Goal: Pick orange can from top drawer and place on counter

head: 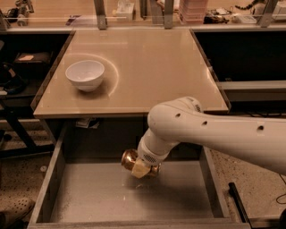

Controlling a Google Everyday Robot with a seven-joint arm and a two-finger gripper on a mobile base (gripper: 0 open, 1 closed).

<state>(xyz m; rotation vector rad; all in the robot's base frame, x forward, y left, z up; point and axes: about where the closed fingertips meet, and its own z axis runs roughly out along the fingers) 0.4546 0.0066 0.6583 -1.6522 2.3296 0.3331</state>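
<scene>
The orange can (129,159) lies on its side in my gripper (144,169), at the back middle of the open top drawer (98,194). The gripper is shut on the can and holds it a little above the grey drawer bottom. My white arm (210,129) reaches in from the right, over the drawer's right side. The beige counter (152,67) lies just above and behind the drawer.
A white bowl (85,74) stands on the counter's left part. The drawer's side walls (48,183) rise left and right of the gripper. The counter's front edge (89,114) overhangs the drawer's back. Shelves with clutter (192,11) stand behind the counter.
</scene>
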